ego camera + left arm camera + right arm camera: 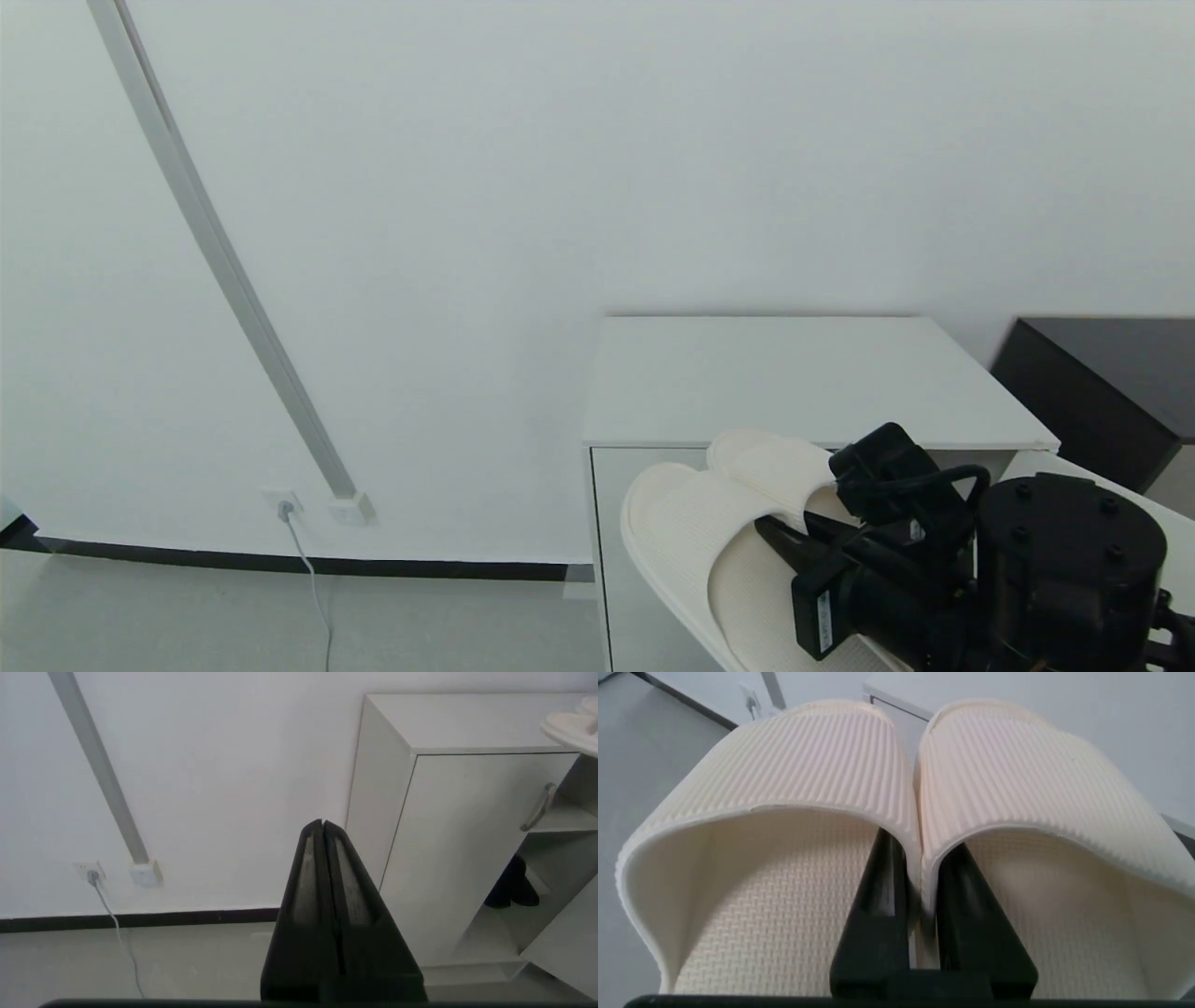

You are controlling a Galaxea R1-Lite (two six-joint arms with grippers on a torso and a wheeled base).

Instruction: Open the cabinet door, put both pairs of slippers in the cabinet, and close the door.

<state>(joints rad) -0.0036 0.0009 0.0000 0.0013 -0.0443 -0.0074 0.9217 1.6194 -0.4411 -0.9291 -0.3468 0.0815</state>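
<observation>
A pair of white ribbed slippers [691, 541] [785, 793] hangs side by side in front of the white cabinet [794, 373], near its top front edge. My right gripper [775, 539] [920, 887] is shut on the two inner edges where the slippers meet. In the left wrist view the cabinet [448, 812] has its left door shut, with a metal handle [537, 807]. Its right side stands open, showing shelves. A dark pair of slippers [514, 885] sits on a lower shelf inside. My left gripper [323, 835] is shut and empty, away from the cabinet on its left.
A black piece of furniture [1102, 383] stands right of the cabinet. On the wall to the left run a slanted grey strip [215, 243] and a socket with a cable [283, 504] down to the bare grey floor [187, 616].
</observation>
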